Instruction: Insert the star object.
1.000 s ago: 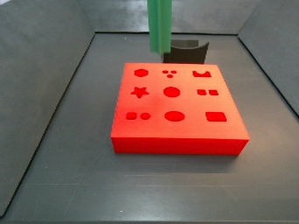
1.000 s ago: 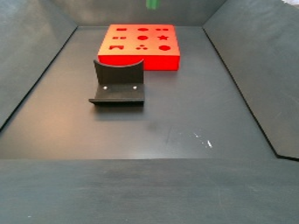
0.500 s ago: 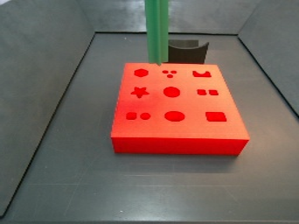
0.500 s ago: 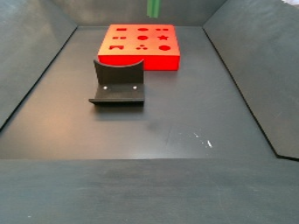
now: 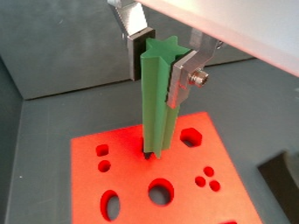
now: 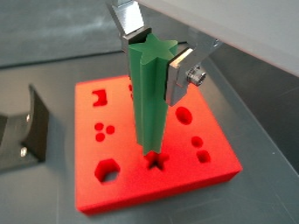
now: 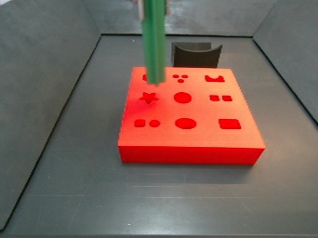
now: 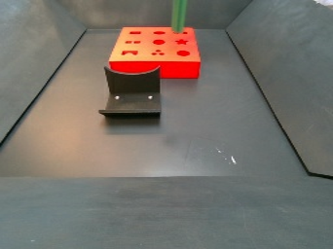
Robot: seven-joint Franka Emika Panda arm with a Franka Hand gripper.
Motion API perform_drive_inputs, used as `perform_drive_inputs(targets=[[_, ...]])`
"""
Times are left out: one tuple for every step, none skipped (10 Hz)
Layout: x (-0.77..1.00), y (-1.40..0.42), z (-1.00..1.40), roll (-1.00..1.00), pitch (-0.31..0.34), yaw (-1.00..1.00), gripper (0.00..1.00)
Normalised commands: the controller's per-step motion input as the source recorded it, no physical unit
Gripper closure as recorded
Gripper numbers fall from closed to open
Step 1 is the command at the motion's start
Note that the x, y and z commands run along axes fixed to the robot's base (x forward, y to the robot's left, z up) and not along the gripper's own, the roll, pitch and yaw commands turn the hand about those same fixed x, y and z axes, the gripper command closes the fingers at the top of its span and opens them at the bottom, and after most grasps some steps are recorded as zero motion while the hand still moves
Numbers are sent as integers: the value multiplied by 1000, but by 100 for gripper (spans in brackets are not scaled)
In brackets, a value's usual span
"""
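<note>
- The silver two-finger gripper [image 5: 163,54] pinched the long bright green star-shaped peg [image 5: 158,105] upright over the flat red block with shaped holes [image 7: 192,125].
- The block lay on a dark grey floor [image 8: 182,146] with grey walls.
- The dark L-shaped fixture [image 8: 131,90] stood at centre left, just beside the block.

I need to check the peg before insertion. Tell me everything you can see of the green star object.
The star object is a long, slim, bright green peg, plastic-looking, with ridged sides and a star-shaped top face. It hangs upright, clamped near its top between the silver fingers of the tool. Its lower end hovers over the red block, close above the star-shaped hole; whether it has entered cannot be told.
</note>
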Motion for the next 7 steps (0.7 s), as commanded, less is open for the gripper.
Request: perform_drive_inputs(targets=[[-297, 0, -249, 107, 110, 406, 100], [-97, -23, -303, 111, 130, 257, 100], [0, -111, -309, 73, 126, 111, 100], [46, -97, -314, 119, 161, 37, 100], [91, -103, -303, 153, 193, 0, 100], [160, -106, -111, 40, 79, -11, 100], [140, -100, -6, 39, 66, 0, 100]])
